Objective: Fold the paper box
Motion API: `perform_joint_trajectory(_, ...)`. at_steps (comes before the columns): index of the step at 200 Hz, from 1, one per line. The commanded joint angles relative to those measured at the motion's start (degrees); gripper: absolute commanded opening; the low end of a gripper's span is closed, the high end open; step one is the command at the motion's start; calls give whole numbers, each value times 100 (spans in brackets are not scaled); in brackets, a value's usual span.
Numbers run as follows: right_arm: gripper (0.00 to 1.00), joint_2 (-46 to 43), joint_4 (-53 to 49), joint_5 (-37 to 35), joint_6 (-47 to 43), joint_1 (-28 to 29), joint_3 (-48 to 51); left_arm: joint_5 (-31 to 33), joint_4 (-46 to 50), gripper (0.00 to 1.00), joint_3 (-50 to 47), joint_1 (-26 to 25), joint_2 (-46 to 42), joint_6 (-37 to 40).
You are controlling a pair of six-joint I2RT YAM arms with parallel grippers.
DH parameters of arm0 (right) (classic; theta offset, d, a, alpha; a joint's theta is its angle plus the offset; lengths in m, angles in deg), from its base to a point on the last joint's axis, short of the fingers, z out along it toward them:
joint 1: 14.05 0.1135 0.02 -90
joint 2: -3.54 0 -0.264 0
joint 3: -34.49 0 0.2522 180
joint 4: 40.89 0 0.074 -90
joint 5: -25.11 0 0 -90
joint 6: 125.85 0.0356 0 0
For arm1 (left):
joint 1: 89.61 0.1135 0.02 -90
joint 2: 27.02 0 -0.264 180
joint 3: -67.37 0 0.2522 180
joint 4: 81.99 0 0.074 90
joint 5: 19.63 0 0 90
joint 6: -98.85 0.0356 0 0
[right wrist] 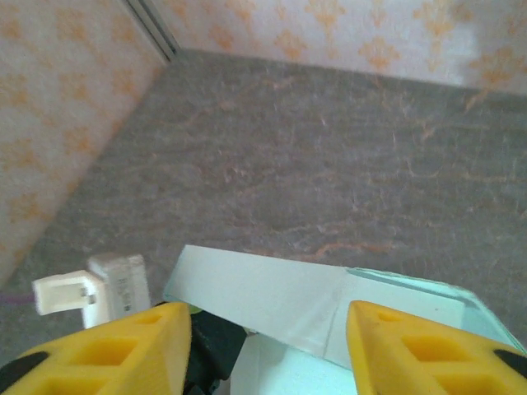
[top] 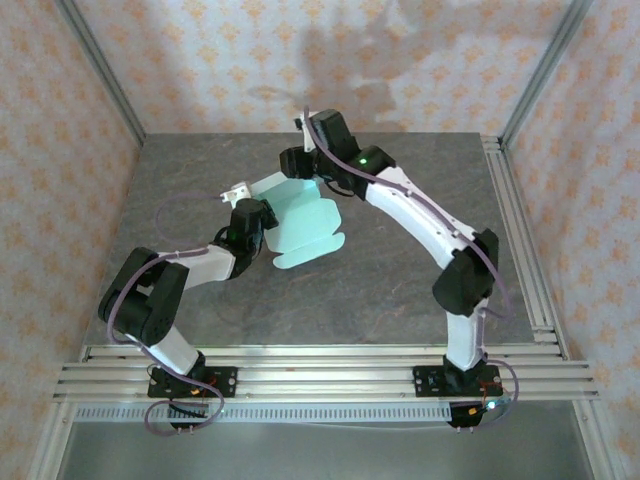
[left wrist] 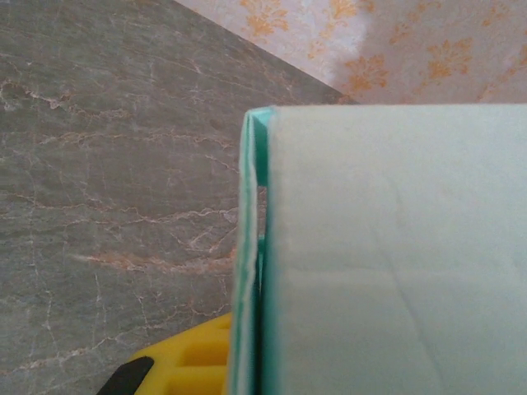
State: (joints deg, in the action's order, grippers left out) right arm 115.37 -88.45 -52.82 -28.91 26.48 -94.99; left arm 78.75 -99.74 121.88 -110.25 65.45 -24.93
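Top external: the paper box, a thin mint card cutout with rounded flaps, lies mid-table, nearer the far edge.

Left wrist: the left gripper is clamped on the doubled matte card edge.

Right wrist: the right gripper has its yellow fingers apart over a flat flap.

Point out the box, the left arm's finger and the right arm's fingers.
box (top: 305,225), top view, middle of the card.
left finger (left wrist: 177,362), left wrist view, yellow pad beside the card.
right fingers (right wrist: 412,346), right wrist view, both yellow pads.
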Motion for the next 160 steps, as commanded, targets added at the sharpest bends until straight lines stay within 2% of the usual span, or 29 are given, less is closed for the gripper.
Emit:
perform_joint_trajectory(1, 48, 257, -821, -334, 128, -10, -480, 354, 189, 0, 58, -25, -219, 143)
perform_joint_trajectory(33, 43, 500, -1076, -694, 406, -15, -735, 331, 186, 0, 98, -27, -183, 119)
perform_joint_trajectory(56, 37, 627, -1170, -612, 589, -14, -843, 306, 197, 0, 137, -31, -146, 98)
perform_joint_trajectory(106, 35, 769, -1157, -511, 813, -33, -882, 295, 204, 0, 135, -36, -189, 57)
perform_joint_trajectory(160, 28, 884, -1111, -221, 919, -72, -938, 278, 233, 0, 125, -36, -229, 80)
